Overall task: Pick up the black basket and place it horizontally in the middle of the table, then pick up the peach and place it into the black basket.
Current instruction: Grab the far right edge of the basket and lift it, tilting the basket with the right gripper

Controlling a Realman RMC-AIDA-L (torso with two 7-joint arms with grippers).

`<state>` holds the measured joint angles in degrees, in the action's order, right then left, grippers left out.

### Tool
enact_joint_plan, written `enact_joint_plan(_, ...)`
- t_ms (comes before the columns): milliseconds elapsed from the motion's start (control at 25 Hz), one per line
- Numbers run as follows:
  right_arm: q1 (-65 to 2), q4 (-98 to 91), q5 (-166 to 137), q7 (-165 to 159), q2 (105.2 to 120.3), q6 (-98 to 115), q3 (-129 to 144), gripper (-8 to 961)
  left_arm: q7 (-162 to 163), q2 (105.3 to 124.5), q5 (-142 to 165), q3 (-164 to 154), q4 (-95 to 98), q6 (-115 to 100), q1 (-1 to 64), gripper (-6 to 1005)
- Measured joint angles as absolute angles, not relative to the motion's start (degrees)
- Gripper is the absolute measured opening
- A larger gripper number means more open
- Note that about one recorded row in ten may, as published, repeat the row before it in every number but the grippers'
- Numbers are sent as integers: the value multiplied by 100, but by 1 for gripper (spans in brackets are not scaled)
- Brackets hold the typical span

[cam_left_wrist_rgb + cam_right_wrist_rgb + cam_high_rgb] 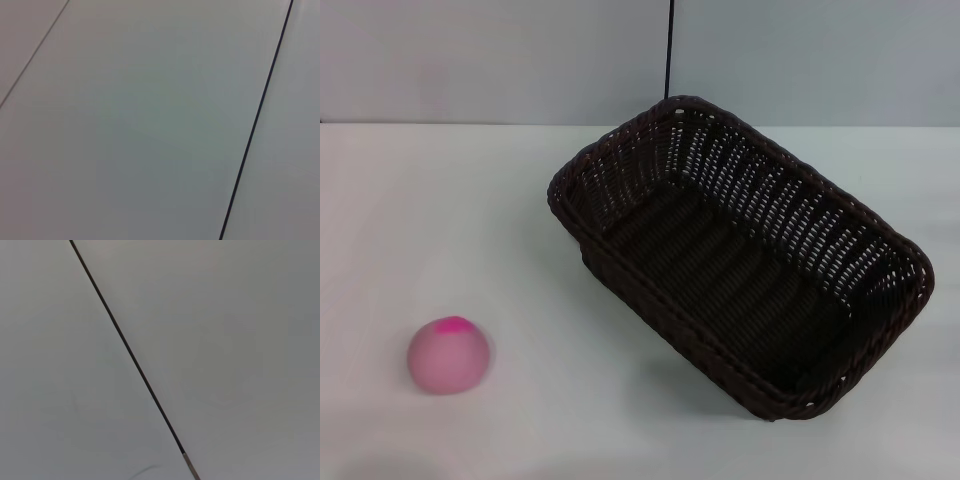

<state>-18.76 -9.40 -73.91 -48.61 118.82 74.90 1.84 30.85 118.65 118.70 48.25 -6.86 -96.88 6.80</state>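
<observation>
Neither claw in sight, so grip not judgeable. Black basket (740, 255) sitting askew on the white table (470, 220), right of centre, open side up, nothing inside. Peach (447, 355) near the front left, well apart from the basket, magenta patch up.

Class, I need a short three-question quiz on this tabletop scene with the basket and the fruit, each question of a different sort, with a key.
1. True or false: the peach lies inside the black basket.
2. On which side of the table, the robot's left or right, does the peach lie?
3. The basket stands: A) square to the table edge B) at a slant C) upside down.

Key: 1 false; 2 left; 3 B. Neither tool is in view.
</observation>
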Motion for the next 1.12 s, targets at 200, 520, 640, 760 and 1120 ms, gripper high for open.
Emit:
enact_joint_plan(200,-1880,-940,-7397,-4884,11882,7464,194,501,3085,11865,11877,4825,-686,-9704,664,861)
enact_joint_plan(520,-1877,-1004,-7472,-4999,11873,7583,410,503,3085,11865,11882,4824,-686,-9705,650,860)
enact_joint_plan(640,-1842,-1406,-7479,-5605,11860,7796,942,503,3085,11865,11883,4819,-685,-9704,650,859)
enact_joint_plan(760,-1732,-2333,-7562,-6899,11855,8005,1690,504,3085,11865,11885,4815,-685,-9699,651,858)
enact_joint_plan(1120,-2037,-5877,-10071,-10435,11592,9179,2225,505,3085,11879,11905,4804,-749,-9637,701,853)
